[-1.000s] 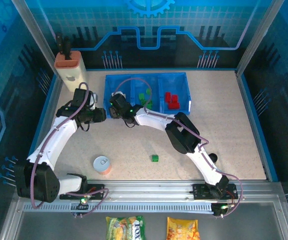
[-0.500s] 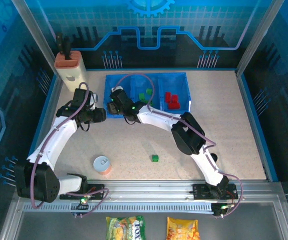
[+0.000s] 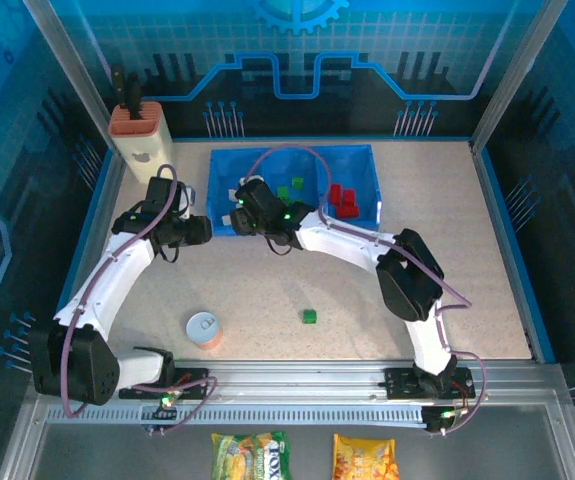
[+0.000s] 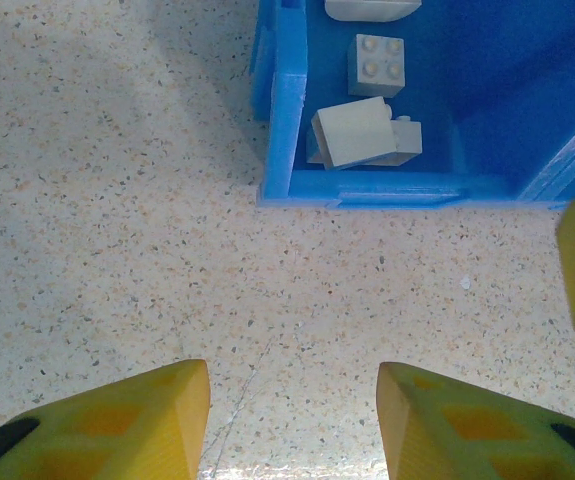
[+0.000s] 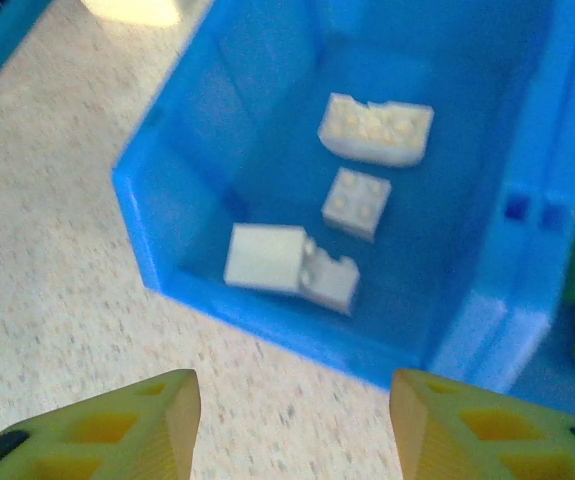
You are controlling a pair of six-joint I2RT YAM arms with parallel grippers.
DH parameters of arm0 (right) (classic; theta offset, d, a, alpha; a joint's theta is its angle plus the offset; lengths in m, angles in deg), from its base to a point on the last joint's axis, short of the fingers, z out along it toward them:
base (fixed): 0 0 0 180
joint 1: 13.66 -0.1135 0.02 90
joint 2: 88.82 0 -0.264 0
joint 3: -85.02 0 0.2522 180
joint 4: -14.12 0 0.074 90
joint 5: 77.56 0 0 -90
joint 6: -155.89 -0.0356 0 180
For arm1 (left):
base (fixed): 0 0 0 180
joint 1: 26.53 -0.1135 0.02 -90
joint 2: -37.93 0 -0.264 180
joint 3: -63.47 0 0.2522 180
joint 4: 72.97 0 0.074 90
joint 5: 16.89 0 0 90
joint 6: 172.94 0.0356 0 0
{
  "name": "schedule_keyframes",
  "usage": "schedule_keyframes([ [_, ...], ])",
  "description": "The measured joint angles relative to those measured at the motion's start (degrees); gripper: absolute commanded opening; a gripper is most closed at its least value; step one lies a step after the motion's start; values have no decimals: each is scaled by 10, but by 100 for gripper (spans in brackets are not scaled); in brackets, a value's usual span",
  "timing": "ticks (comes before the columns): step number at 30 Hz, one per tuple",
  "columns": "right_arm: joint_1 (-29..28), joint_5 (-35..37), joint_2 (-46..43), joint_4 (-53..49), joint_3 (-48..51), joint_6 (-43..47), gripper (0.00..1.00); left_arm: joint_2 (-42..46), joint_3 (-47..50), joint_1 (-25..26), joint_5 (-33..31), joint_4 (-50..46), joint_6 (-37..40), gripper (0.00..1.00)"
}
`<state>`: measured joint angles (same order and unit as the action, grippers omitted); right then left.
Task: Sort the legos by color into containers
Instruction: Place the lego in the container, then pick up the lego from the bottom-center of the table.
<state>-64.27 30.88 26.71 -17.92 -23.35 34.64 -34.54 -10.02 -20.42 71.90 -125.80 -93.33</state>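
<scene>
Several cream legos (image 5: pixel 357 203) lie in the end compartment of the blue tray (image 5: pixel 267 315), just ahead of my right end effector (image 5: pixel 289 405), fingers apart and empty. My left end effector (image 4: pixel 289 395), likewise spread, faces the tray's corner.

blue tray (image 4: pixel 285 110), cream legos (image 5: pixel 352 203) — speckled table (image 4: pixel 117 200)

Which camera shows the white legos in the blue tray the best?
The left wrist view: the white legos look close and sharp, though one is cut off at the edge. The right wrist view shows all four, but blurry. From above, the right arm hides most of their part of the blue tray.
</scene>
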Motion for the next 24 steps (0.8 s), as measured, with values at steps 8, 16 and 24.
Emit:
schedule_keyframes([
  [8, -1, 1, -61, -120, 62, -70, 53, 0, 0, 0, 0, 0, 0, 48],
  [16, -20, 6, -111, -234, 118, -167, 54, 0, 0, 0, 0, 0, 0, 49],
  [24, -55, -1, -130, -293, 183, -254, 56, 0, 0, 0, 0, 0, 0, 49],
])
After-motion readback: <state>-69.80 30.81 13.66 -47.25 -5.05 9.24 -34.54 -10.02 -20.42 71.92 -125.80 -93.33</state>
